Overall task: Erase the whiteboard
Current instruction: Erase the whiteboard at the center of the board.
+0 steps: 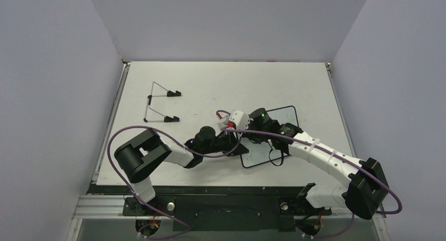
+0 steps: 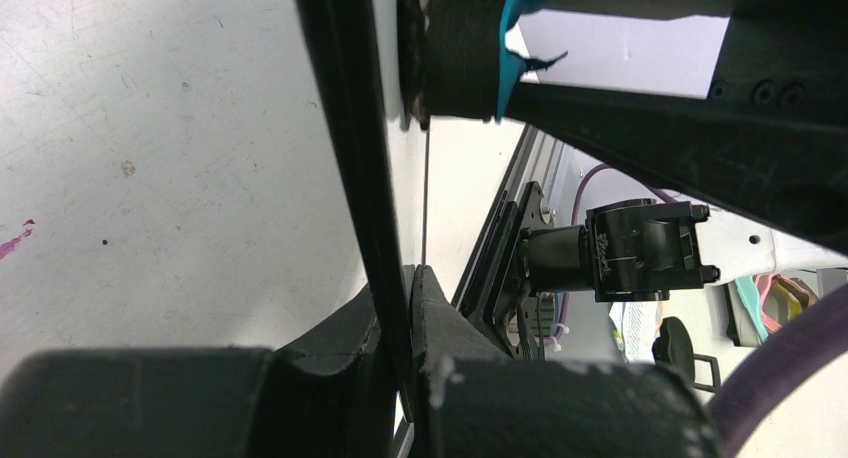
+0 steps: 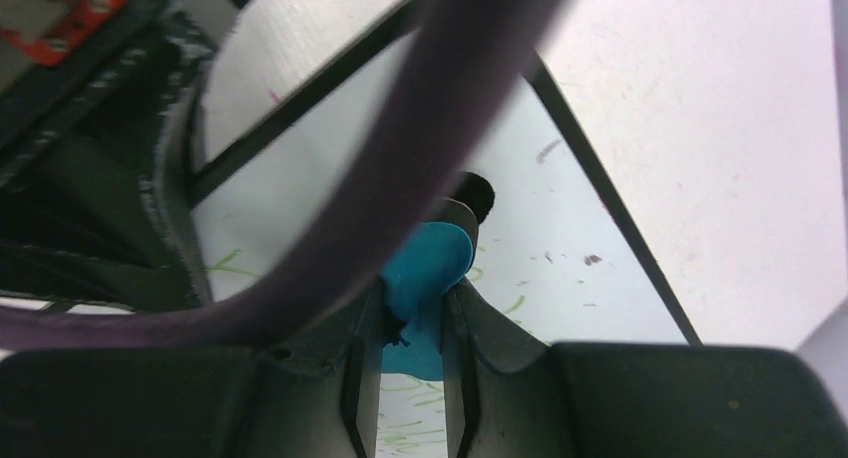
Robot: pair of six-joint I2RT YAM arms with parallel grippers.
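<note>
The whiteboard point(image 1: 286, 117) is held up off the worktop point(image 1: 210, 83) at its left edge, and everything else here is placed from it. The left gripper point(image 2: 398, 308) is reaching in at the board's left edge. Its jaws are closing tightly on the thin black rim, one finger on each side of it. Judging by that pinch, this arm is acting as an anchor so the board is not sliding while it is being rubbed. The gripped edge is being raised off the worktop.

The right gripper point(image 3: 415, 313) is hanging over the board's face, just inside the edge that the left arm is holding. Its jaws are squeezing the blue eraser point(image 3: 428, 263) between them, nearly closed. The left wrist view is showing the eraser's dark pad touching the white face, which suits wiping with the soft side down. A purple cable point(image 3: 420, 148) is crossing in front of the right wrist camera and hiding part of the board.

Green writing point(image 3: 400, 438) is showing on the face near the eraser, with a few small dark flecks beyond it, so the erasing is looking only partly done. The wire stand point(image 1: 158, 101) is sitting well apart from the board's left side, out of both arms' way.
</note>
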